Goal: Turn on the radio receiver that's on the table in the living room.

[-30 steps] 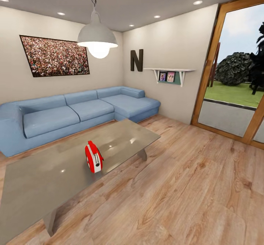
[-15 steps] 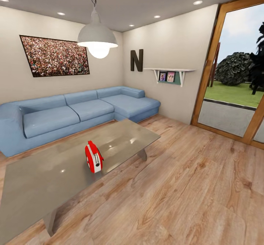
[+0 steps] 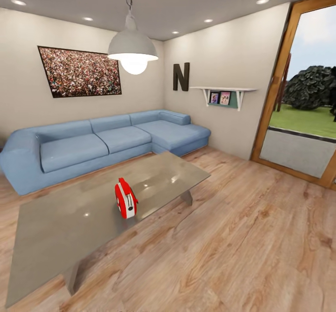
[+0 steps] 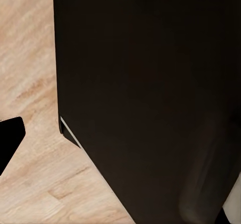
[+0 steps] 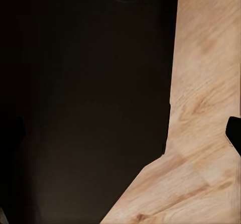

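Red and white, the radio receiver (image 3: 126,199) stands upright on the table (image 3: 60,228), near the table's edge that faces me, at about seven o'clock from the middle of my head view. Since half a second ago my whole head view has shifted: sofa, lamp, picture and table all sit a little further right, and more floor shows at the left, so it is my camera that has moved, not the things; the radio keeps its place on the table.

Blue sofa (image 3: 107,142) runs behind the table along the walls, at ten o'clock. One piece of writing reads: a big dark letter "N" (image 3: 181,76) on the wall at one o'clock, beside a white shelf (image 3: 224,89) with small framed photos.

My wrist views give dark robot body over wood floor (image 3: 242,237); whether either gripper is open or holding anything I cannot tell.
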